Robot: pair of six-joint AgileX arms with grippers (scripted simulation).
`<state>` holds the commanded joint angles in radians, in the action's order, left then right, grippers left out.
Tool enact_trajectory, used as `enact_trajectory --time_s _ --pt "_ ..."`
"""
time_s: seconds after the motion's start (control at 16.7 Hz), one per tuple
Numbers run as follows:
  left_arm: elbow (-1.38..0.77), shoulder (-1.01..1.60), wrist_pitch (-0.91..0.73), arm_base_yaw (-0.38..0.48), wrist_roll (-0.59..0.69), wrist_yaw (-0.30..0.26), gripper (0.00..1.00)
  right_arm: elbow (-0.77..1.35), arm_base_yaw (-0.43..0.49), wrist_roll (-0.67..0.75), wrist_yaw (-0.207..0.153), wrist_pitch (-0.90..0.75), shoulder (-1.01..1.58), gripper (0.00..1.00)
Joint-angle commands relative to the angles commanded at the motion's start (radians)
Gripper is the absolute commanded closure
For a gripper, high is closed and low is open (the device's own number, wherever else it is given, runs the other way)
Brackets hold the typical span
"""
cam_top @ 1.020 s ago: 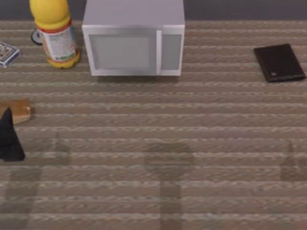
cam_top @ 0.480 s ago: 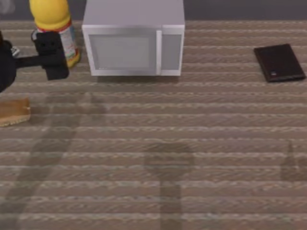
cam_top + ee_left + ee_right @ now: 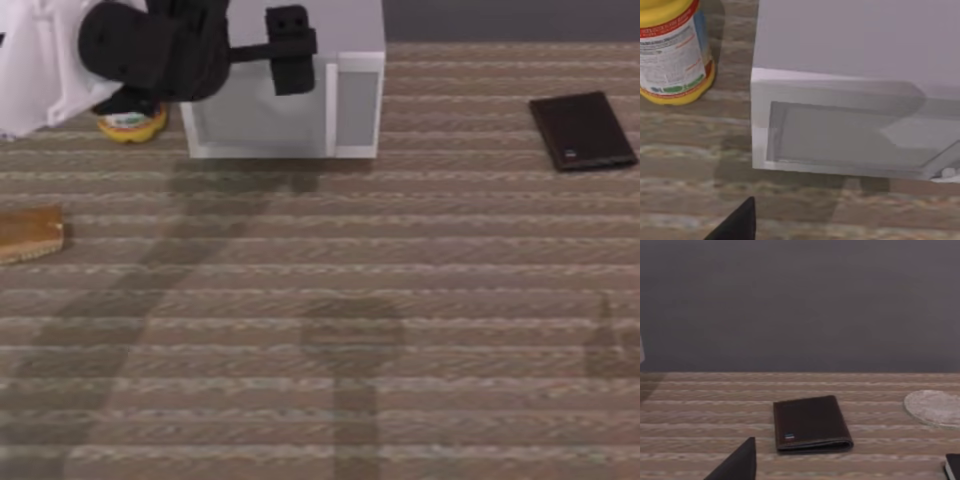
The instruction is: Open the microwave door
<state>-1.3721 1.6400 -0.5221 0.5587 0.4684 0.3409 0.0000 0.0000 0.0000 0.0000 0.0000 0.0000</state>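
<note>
The light-grey microwave [image 3: 352,30] stands at the table's back, left of centre. Its door [image 3: 255,125] with the grey window lies flush with the front, next to the plain control strip [image 3: 357,105]. My left gripper [image 3: 291,58] hangs over the microwave's top and the upper door, reaching in from the left; its black wrist hides part of both. In the left wrist view the door [image 3: 840,135] fills the middle below the microwave's top [image 3: 855,50], with one dark fingertip [image 3: 742,222] low in the frame, holding nothing. My right arm is outside the top view; one of its fingertips [image 3: 742,462] shows, holding nothing.
A yellow bottle [image 3: 130,125] stands just left of the microwave, mostly under my left arm. A brown slab [image 3: 30,232] lies at the left edge. A black wallet [image 3: 582,130] lies at the back right. The right wrist view adds a pale round disc [image 3: 935,407].
My left arm has swung from the table's left edge up and rightward, and now hangs over the microwave. The door has stayed closed.
</note>
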Motion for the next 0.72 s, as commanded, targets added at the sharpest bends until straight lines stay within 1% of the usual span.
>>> enact_trajectory --time_s 0.36,0.54,0.72 --pt "-0.263 0.312 -0.094 0.107 0.093 0.063 0.00 0.000 0.000 0.000 0.000 0.000 0.000 0.00" --pt "-0.328 0.390 -0.118 0.134 0.116 0.079 0.00 0.000 0.000 0.000 0.000 0.000 0.000 0.00" --pt "-0.339 0.403 -0.122 0.138 0.120 0.082 0.00 0.000 0.000 0.000 0.000 0.000 0.000 0.00"
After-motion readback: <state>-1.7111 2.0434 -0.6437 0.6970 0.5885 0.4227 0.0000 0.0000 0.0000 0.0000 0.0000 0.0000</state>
